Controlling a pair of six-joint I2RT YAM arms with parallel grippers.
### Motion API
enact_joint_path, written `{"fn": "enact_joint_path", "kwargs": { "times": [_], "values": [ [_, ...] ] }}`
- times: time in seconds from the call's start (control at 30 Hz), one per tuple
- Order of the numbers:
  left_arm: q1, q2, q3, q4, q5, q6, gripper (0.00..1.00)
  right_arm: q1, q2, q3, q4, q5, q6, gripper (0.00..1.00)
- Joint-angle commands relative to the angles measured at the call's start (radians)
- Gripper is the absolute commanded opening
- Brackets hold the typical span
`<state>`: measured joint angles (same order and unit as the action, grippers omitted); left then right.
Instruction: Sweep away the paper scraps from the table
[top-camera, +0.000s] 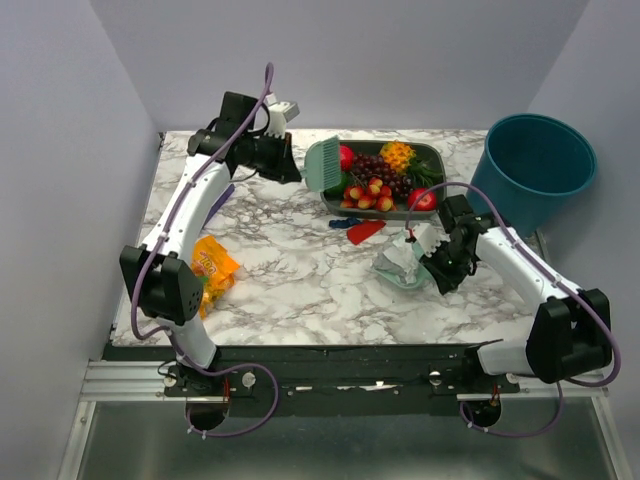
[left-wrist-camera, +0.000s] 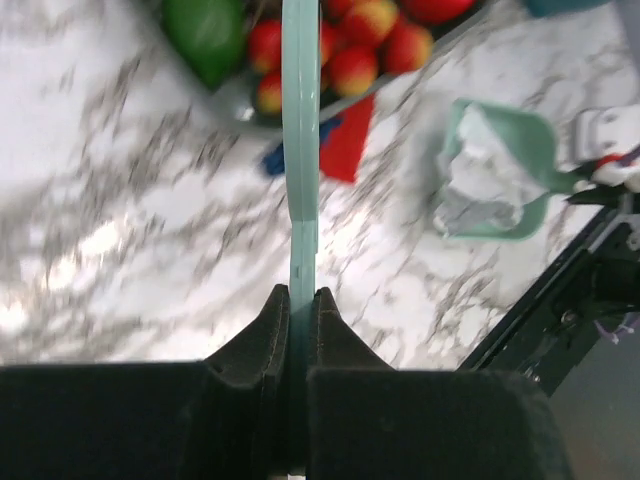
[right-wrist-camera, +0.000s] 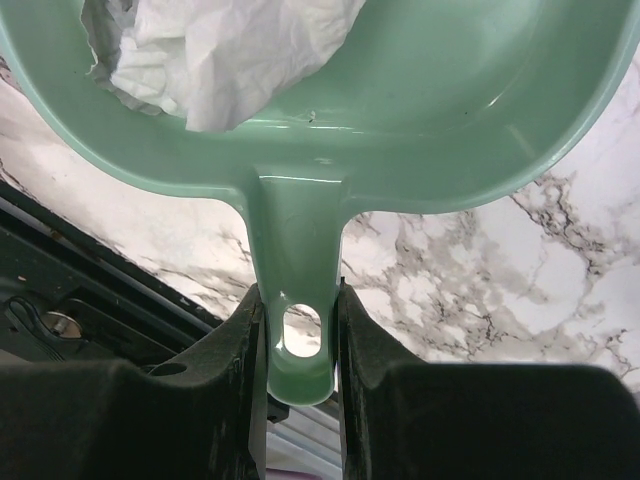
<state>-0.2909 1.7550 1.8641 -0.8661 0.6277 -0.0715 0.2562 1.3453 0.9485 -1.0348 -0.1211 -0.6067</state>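
My left gripper (top-camera: 288, 165) is shut on the handle of a mint-green brush (top-camera: 323, 165), held above the table (top-camera: 290, 290) at the back; the brush (left-wrist-camera: 300, 150) shows edge-on in the left wrist view. My right gripper (top-camera: 437, 262) is shut on the handle of a mint-green dustpan (top-camera: 402, 268), which holds a crumpled white paper scrap (top-camera: 400, 258). The dustpan (right-wrist-camera: 420, 120) and the white scrap (right-wrist-camera: 220, 50) fill the right wrist view. A red scrap (top-camera: 365, 231) and a dark blue scrap (top-camera: 342, 223) lie on the table in front of the fruit tray, also seen as red (left-wrist-camera: 347, 140) and blue (left-wrist-camera: 275, 160).
A grey tray (top-camera: 432, 160) of toy fruit stands at the back centre. A teal bin (top-camera: 535, 170) stands off the table's right end. An orange snack bag (top-camera: 213, 268) lies at the left by my left arm. The black front edge (top-camera: 330, 350) runs along the near side.
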Motion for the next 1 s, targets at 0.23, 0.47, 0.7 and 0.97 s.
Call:
{"fn": "enact_joint_path", "kwargs": {
  "times": [0.23,0.47,0.7,0.97],
  "values": [
    [0.111,-0.003,-0.342,0.075,-0.106,-0.235,0.00,0.006,0.103,0.045,0.032,-0.026,0.048,0.00],
    [0.147,0.150,-0.388,0.231,0.257,-0.439,0.00,0.006,0.121,0.045,0.015,-0.025,0.050,0.01],
    [0.150,0.190,-0.534,0.403,0.414,-0.678,0.00,0.006,0.136,0.053,0.005,-0.029,0.051,0.01],
    [0.059,0.259,-0.597,0.607,0.530,-0.879,0.00,0.005,0.172,0.053,0.024,0.017,0.056,0.01]
  ]
}}
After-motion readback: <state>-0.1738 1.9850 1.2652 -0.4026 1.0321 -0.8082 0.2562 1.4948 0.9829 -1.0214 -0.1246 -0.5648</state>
